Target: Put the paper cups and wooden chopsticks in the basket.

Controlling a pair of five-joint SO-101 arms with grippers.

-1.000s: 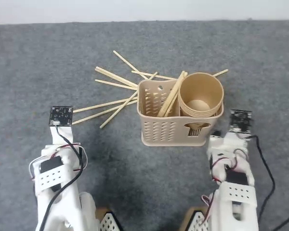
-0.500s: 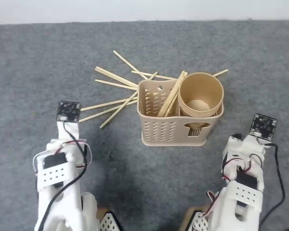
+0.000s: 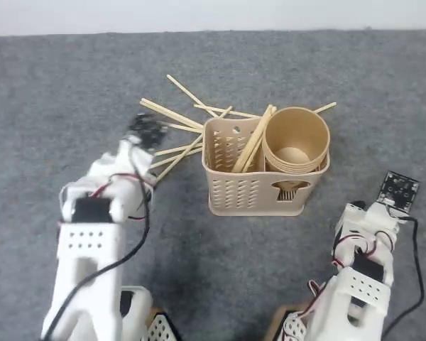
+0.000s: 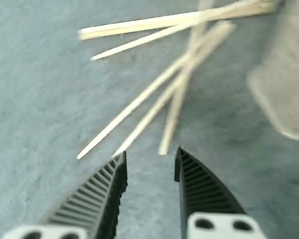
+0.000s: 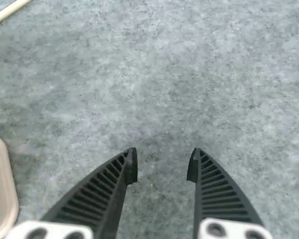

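Since the earlier frames, the left gripper [image 4: 149, 162] had been carried forward over the loose wooden chopsticks [image 3: 172, 114], and the right gripper [image 5: 161, 167] moved out to the right, away from the basket. Both claws were held partly open, with nothing gripped. The paper cups [image 3: 295, 142] and a few sticks were already stowed in the basket [image 3: 231, 192] at mid-mat. By the look of it, only the loose sticks beside the basket were left to be gathered.

Loose chopsticks [image 3: 176, 116] fanned against basket [image 3: 241, 190] left wall, open carpet [image 3: 383, 106] on its right

left gripper [image 4: 149, 157] — swung forward to the loose chopsticks [image 4: 139, 103] | right gripper [image 5: 160, 167] — moved out to the right, away from the basket [image 3: 245, 188]
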